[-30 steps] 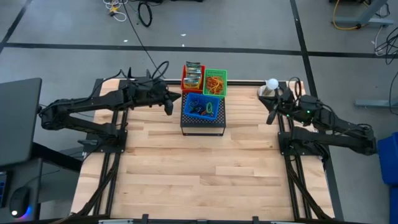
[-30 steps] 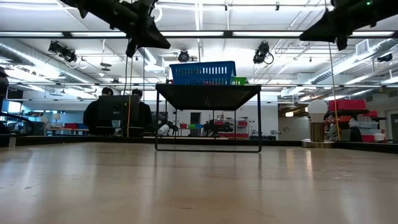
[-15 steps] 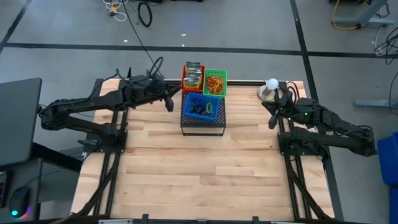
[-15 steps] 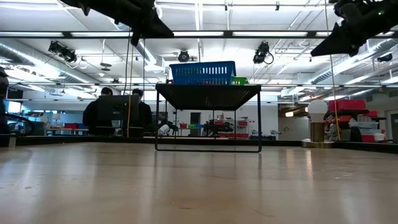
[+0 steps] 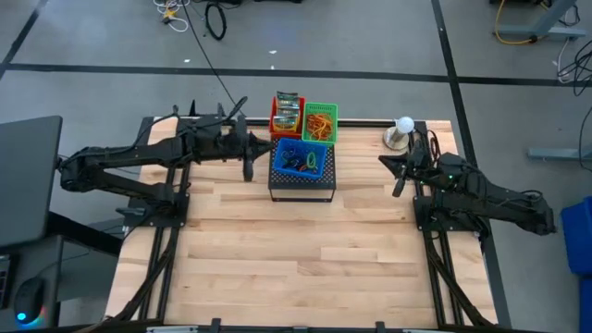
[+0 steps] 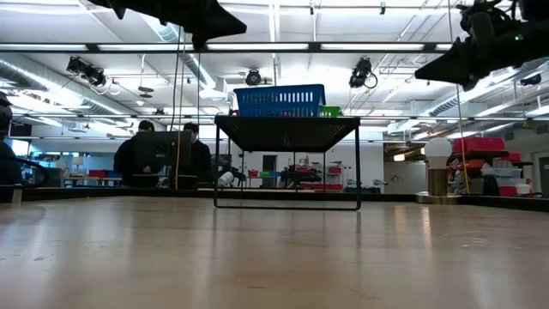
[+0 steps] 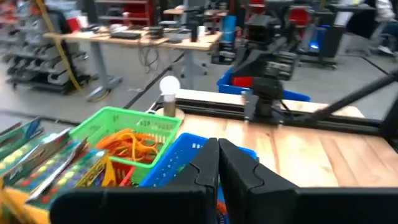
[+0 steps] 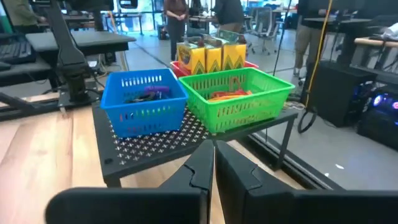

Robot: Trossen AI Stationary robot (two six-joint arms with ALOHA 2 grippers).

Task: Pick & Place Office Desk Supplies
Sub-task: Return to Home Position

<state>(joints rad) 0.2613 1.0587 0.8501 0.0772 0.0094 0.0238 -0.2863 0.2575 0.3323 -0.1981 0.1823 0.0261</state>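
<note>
— What stands on the wooden table (image 5: 296, 250)?
— A black perforated stand (image 5: 302, 188) at twelve o'clock, close to the far edge. A white ball (image 5: 404, 124) on a small base sits at the one o'clock corner, well apart from it.
— And beyond the table?
— Cables (image 5: 215, 17) lie on the grey floor around eleven o'clock, and a dark panel (image 5: 28, 176) is at nine. The low view shows what look like two seated people (image 6: 127, 161) far back.
</note>
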